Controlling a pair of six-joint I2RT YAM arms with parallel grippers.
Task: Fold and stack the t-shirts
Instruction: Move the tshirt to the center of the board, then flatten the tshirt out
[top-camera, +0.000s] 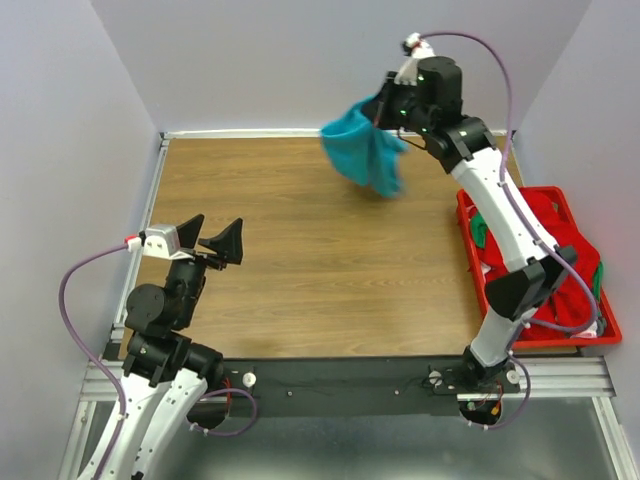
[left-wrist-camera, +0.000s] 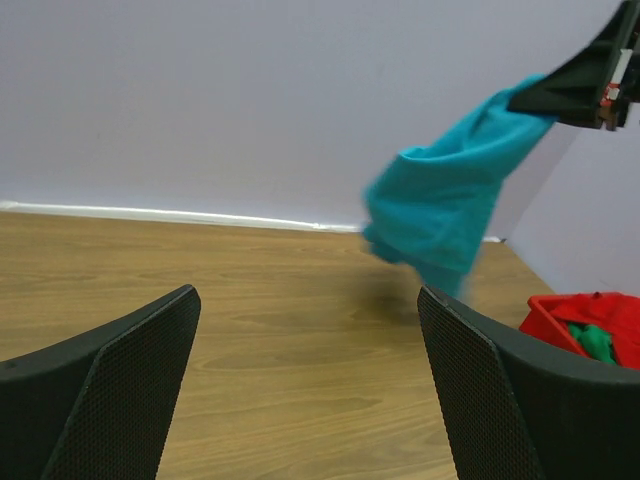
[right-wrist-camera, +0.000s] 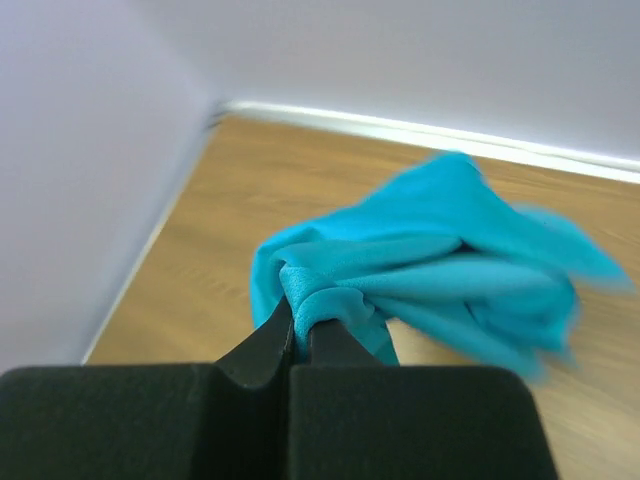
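Dangling crumpled, soft teal t-shirt

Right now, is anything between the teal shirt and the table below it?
Nothing visible does. The right gripper holds the teal shirt in the air over bare table; the crate stands off to the right, the open left gripper near left.

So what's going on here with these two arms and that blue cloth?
The right gripper is pinched shut on a teal t-shirt, holding it bunched up in the air over the far side of the wooden table. The left gripper is open and holds nothing, near the table's left edge. Red and green shirts lie heaped in a red crate on the right. Nothing is folded on the table yet.
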